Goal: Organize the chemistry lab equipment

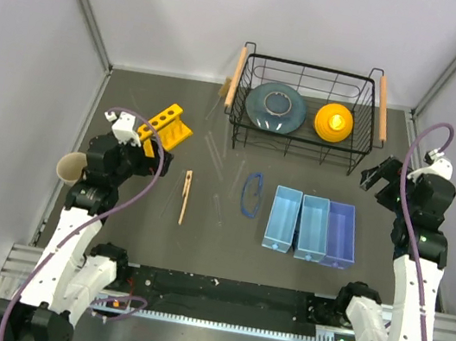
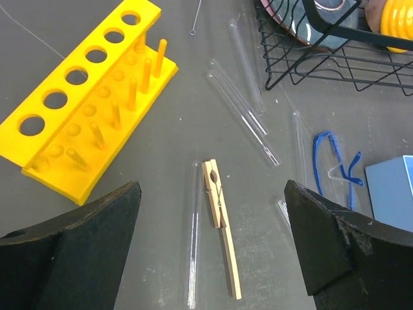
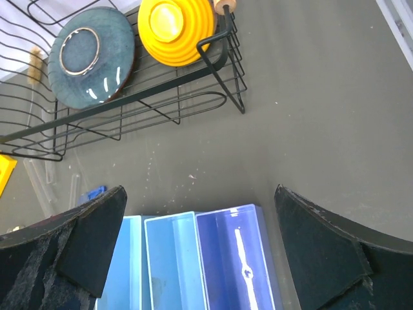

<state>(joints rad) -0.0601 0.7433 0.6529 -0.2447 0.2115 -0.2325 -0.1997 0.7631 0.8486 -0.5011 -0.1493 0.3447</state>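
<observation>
The wooden clamp (image 1: 185, 197) lies flat on the table (image 1: 224, 249), long axis near-to-far, just right of the nearer left tool (image 2: 211, 190), whose fingers stand apart.

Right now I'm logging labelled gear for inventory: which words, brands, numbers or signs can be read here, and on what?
None: no text shows on the yellow six-hole plastic rack, the slim tan wooden clamp, the three blue plastic bins or the black wire basket, in any view.
</observation>
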